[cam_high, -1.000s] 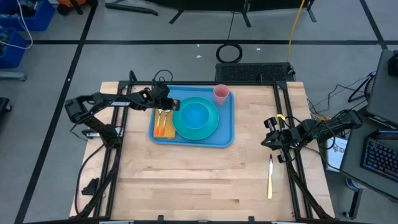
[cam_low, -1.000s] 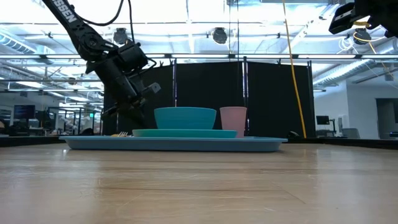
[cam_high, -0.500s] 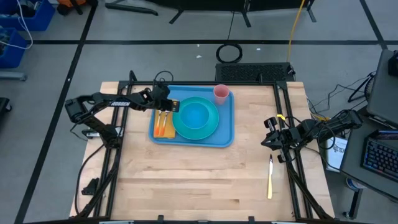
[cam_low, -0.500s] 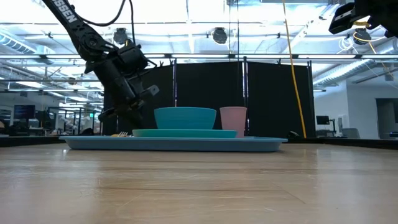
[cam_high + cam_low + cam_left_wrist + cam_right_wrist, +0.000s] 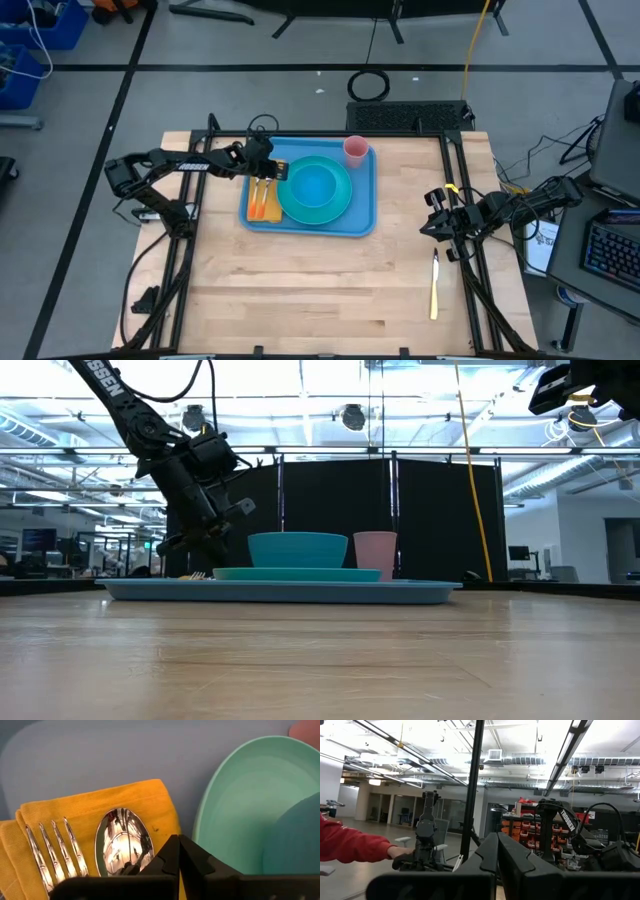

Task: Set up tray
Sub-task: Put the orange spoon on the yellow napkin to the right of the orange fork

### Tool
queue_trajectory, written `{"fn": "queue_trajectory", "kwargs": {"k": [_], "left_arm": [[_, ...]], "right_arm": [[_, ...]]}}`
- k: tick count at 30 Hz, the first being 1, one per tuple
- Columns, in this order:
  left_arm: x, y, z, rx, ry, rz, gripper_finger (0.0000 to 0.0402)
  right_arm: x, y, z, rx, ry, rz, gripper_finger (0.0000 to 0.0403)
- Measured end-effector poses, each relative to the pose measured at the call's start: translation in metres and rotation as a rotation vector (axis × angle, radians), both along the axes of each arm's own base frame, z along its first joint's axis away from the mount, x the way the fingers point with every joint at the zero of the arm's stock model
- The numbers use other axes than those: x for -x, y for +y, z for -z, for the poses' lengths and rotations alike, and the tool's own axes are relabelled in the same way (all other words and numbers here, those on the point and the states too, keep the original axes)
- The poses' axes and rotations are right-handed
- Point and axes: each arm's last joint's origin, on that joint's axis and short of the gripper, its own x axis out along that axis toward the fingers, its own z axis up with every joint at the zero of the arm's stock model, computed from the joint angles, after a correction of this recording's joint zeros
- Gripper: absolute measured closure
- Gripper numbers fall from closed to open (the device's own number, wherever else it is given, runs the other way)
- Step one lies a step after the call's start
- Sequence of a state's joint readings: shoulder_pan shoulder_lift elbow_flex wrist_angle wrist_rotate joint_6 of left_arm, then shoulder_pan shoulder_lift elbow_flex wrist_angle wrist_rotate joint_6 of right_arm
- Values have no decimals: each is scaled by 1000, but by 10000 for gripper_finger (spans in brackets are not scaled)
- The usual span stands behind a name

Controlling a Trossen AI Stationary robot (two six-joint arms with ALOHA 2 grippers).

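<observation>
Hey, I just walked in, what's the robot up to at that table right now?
It is laying out a meal tray. The light-blue tray already holds a teal plate with a bowl on it, a pink cup, and an orange napkin with a fork and spoon. The left gripper hovers shut just above the napkin and spoon. The right gripper waits shut at the table's right edge, where a knife lies on the wood.

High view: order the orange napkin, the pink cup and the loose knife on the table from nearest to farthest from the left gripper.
Measured from the left gripper, at the tray's left end:
1. Orange napkin, right beside the gripper, on the tray's left side.
2. Pink cup, at the tray's far right corner.
3. Knife, off the tray, on the table's right side near the right gripper.
</observation>
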State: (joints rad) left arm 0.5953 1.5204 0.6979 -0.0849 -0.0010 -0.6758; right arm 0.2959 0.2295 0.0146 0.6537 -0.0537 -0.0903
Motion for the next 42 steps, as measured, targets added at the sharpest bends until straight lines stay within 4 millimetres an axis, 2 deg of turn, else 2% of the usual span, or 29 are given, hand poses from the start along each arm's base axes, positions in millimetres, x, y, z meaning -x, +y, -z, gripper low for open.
{"fn": "queue_trajectory", "kwargs": {"k": [11, 27, 36, 42], "left_arm": [[5, -1, 3, 7, 63, -43, 396], [7, 8, 1, 31, -2, -43, 397], [-1, 12, 22, 65, 2, -21, 399], [-8, 14, 27, 58, -36, -10, 398]], "right_arm": [[0, 0, 0, 0, 0, 0, 399], [0, 0, 0, 0, 0, 0, 399], [0, 0, 0, 0, 0, 0, 399], [0, 0, 0, 0, 0, 0, 399]]}}
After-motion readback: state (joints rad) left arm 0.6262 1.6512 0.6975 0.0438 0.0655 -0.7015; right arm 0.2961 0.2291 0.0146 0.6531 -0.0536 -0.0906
